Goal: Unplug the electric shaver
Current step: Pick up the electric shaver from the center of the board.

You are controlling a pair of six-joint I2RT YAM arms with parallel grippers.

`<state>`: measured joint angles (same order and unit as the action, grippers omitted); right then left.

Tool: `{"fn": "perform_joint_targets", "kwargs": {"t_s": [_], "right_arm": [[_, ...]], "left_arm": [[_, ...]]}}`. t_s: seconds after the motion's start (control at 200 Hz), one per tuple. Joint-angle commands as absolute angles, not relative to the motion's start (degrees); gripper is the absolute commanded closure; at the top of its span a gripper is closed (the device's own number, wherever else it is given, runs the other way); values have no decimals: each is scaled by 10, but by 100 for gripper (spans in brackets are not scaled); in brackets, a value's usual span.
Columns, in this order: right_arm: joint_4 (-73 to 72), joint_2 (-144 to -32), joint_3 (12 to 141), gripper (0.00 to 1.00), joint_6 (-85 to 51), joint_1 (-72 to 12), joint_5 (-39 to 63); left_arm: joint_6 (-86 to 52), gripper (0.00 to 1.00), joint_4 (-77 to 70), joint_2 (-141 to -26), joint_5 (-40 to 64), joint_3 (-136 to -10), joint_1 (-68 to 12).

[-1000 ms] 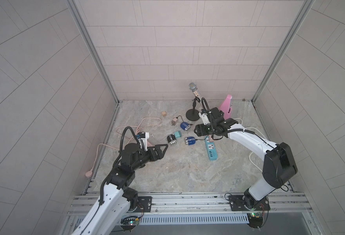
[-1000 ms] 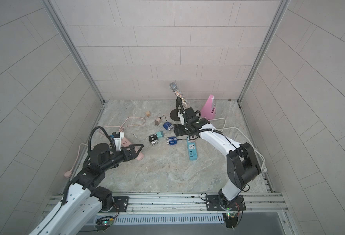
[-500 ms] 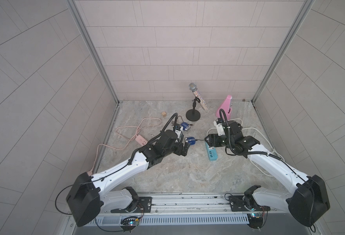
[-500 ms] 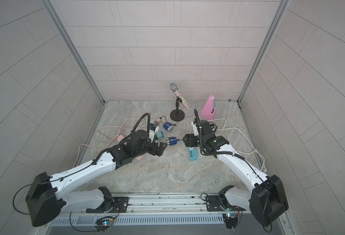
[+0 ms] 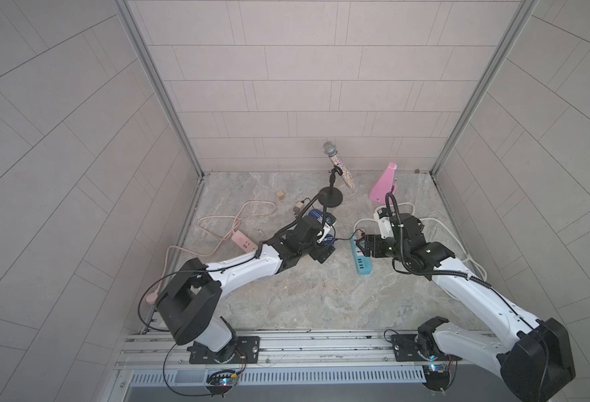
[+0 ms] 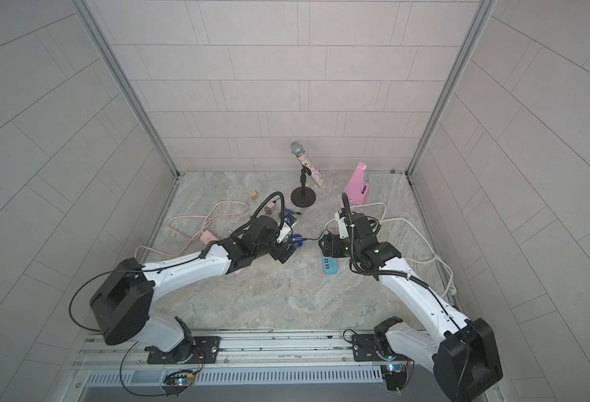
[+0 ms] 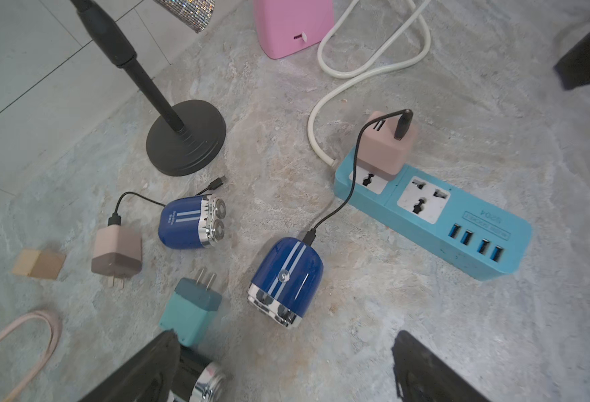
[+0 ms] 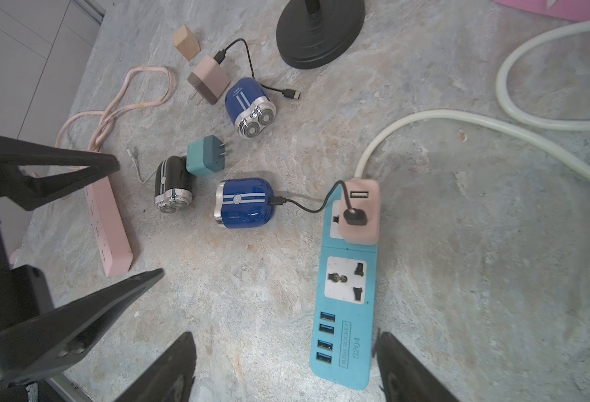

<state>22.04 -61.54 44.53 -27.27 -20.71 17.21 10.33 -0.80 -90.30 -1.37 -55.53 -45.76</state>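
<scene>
Blue shaver (image 8: pixel 244 203), heads away from power strip (image 8: pixel 359 323)

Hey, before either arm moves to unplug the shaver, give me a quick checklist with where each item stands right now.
1. Target found: blue shaver, with the black cable running to the pink adapter: ok.
2. Adapter seated in the blue power strip: ok.
3. Left fingers open, empty: ok.
4. Right fingers open, empty: ok.
5. Grip on shaver or cable: not ok, neither arm touches them.
6. Strip held against sliding: not ok, nothing presses on it.
</scene>
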Motion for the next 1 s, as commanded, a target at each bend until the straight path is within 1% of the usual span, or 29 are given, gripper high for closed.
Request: {"fn": "perform_joint_targets", "kwargs": {"t_s": [0.0,0.13,0.43,0.535,0.715,0.811,0.996], "right_arm": [[215,-599,437,18,-279,-197,187],[215,-590,430,17,-279,-186,197],[212,-591,422,17,-276,-168,220],[209,-596,419,17,-277,-167,226],[205,-596,417,17,-278,-167,231],[205,-595,415,17,-278,-166,230],[205,-596,414,17,-279,-166,236]], "left_arm": [[169,0,-18,-944,-6,-584,-453],[196,0,-3,-987,6,-613,-447],[220,1,48,-1040,48,-665,-421],[228,2,88,-1069,56,-698,-414],[241,4,182,-1126,106,-770,-401],[254,8,246,-1155,113,-814,-401],[258,8,216,-1154,95,-795,-400]]}}
